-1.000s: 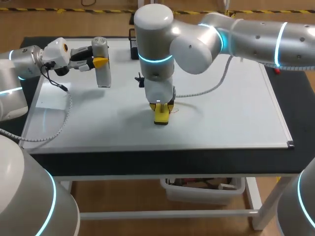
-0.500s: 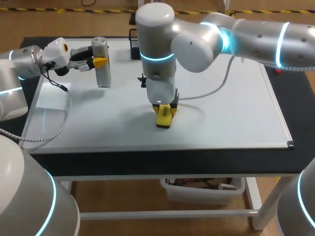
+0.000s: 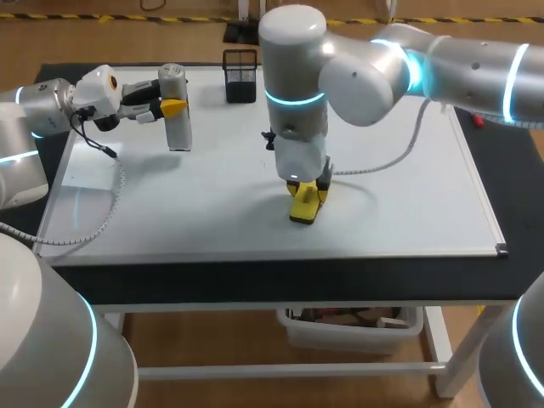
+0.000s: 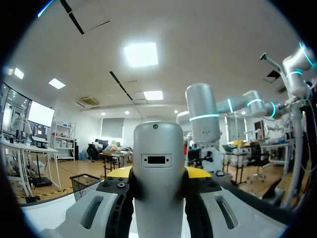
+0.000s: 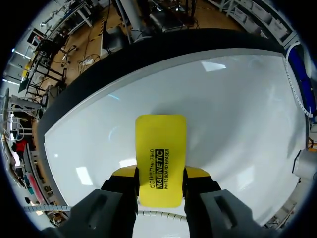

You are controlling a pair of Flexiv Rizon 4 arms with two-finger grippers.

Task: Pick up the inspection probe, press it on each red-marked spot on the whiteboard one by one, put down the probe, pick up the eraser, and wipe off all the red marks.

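Clamping the yellow eraser [image 5: 161, 148] from both sides, the fingers of the right gripper [image 5: 161, 179] hold it pointing out ahead of them, its face down on the whiteboard [image 3: 408, 187]. Seen from the head view, that spot lies around the board's middle, toward the near edge, with the right arm coming in from the far right. The left gripper [image 3: 168, 109] is clenched around the inspection probe [image 3: 177, 119], a pale grey cylinder standing upright at the board's far left; whether its base touches the board cannot be told. A black mesh basket [image 3: 240, 64] sits at the far edge.
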